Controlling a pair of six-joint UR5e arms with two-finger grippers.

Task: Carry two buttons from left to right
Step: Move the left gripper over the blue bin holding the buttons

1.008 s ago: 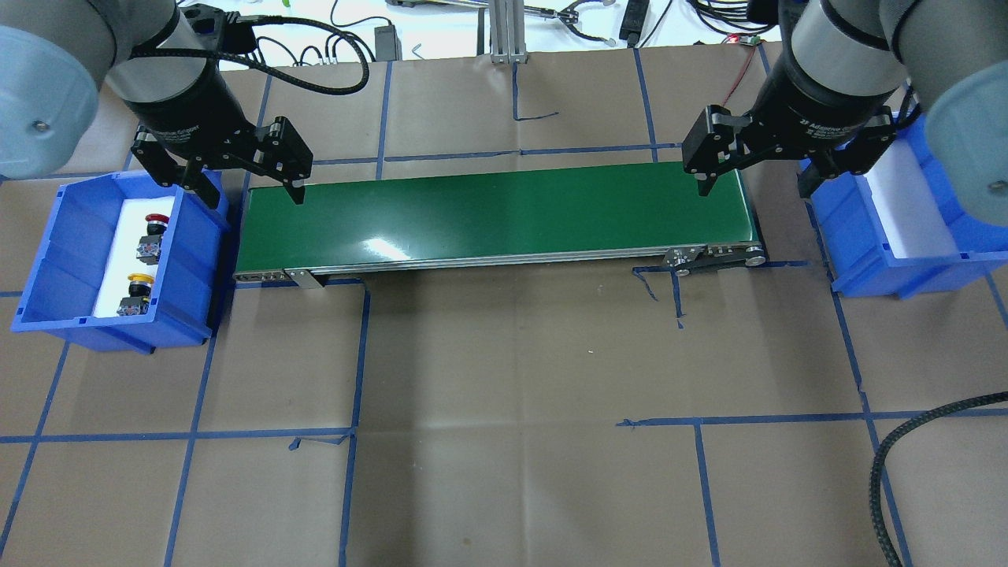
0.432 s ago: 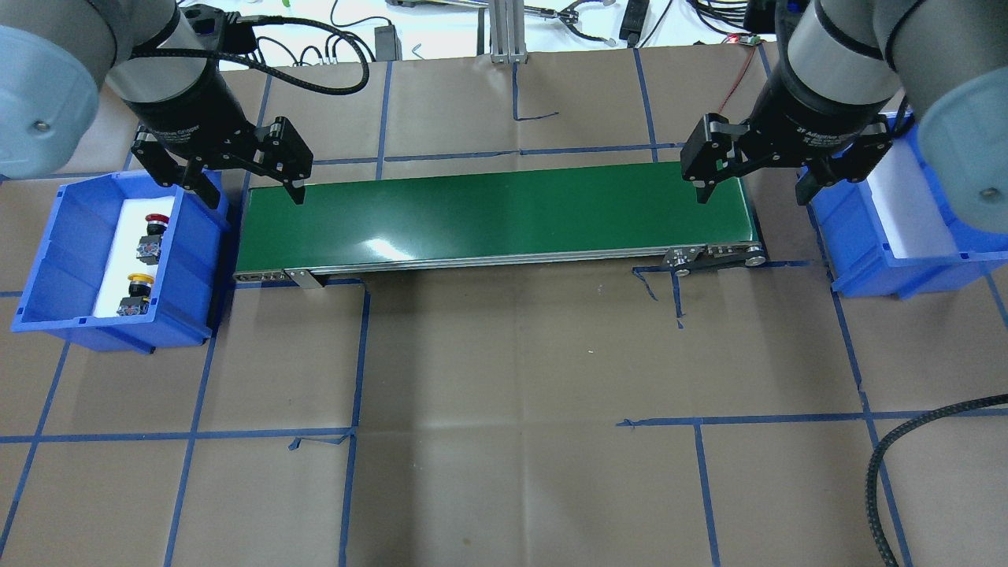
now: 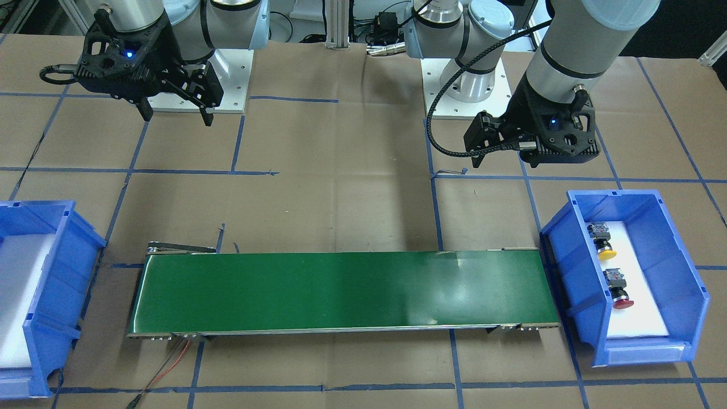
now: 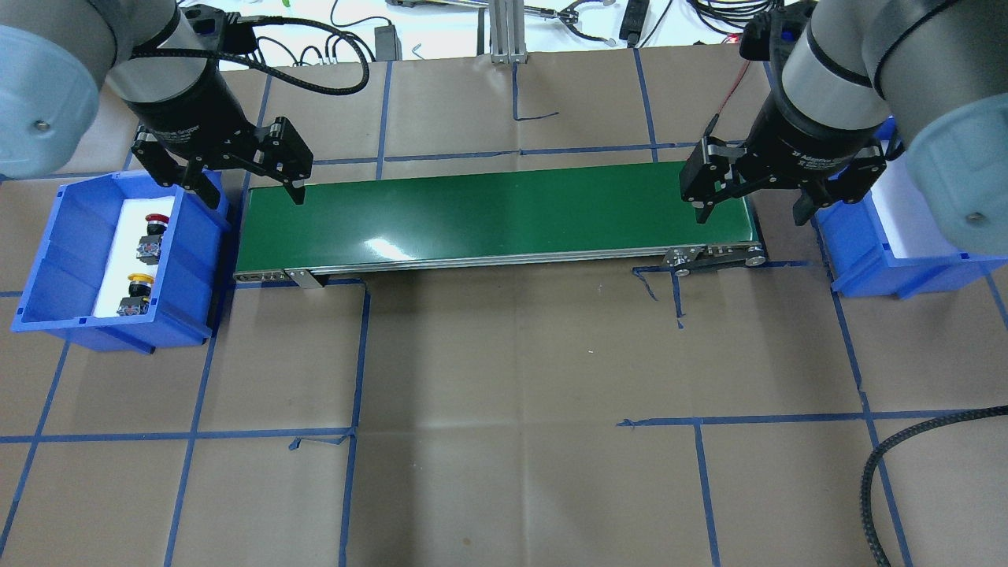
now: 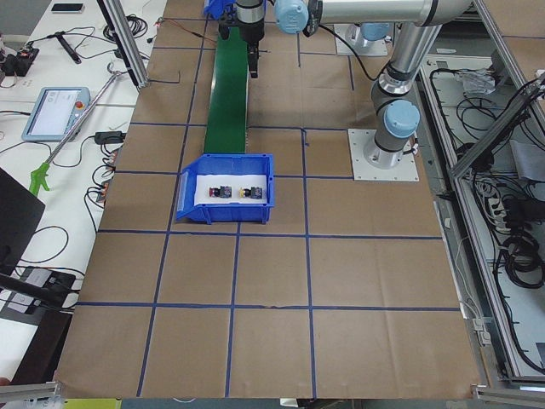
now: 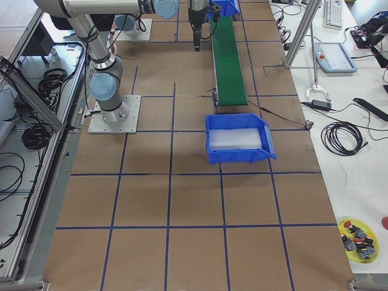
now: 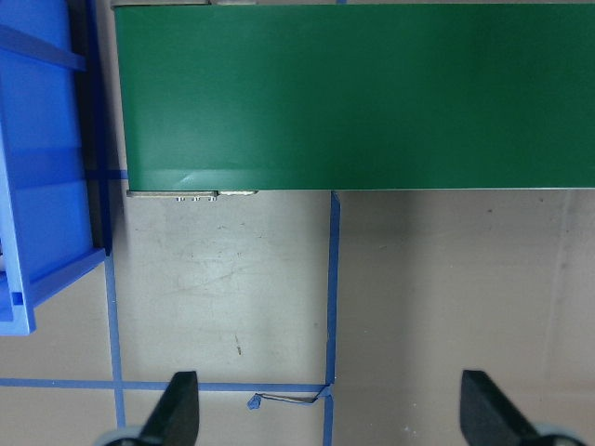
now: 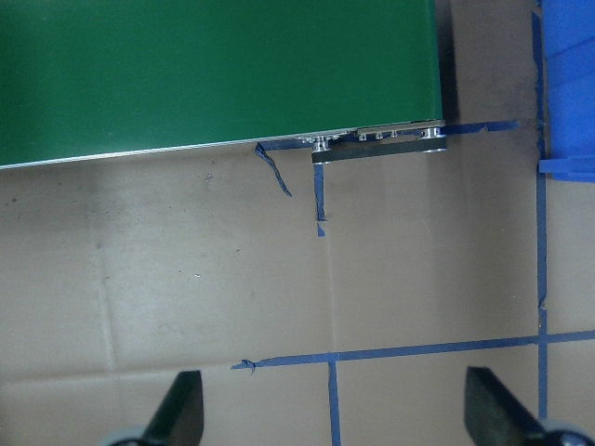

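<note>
The red-capped button [image 4: 156,221] and the yellow-capped button [image 4: 139,280] lie on white foam in the blue left bin [image 4: 47,260]. Both also show in the front view, the yellow one [image 3: 603,251] and the red one [image 3: 620,297]. My left gripper [image 4: 253,193] is open and empty. It hangs over the tabletop in front of the left part of the green conveyor belt [image 4: 496,213]. My right gripper [image 4: 752,214] is open and empty over the tabletop in front of the belt's right end, beside the blue right bin [image 4: 866,244]. Both wrist views show spread fingers, the left [image 7: 335,413] and the right [image 8: 337,413].
The right bin [image 3: 57,267] holds only white foam. Blue tape lines cross the brown paper tabletop. A black cable [image 4: 890,465] loops at the front right. The conveyor's metal end bracket [image 4: 713,256] sticks out at its right front corner.
My right gripper has moved a little and swung slightly, staying open. My left gripper and both buttons have not moved.
</note>
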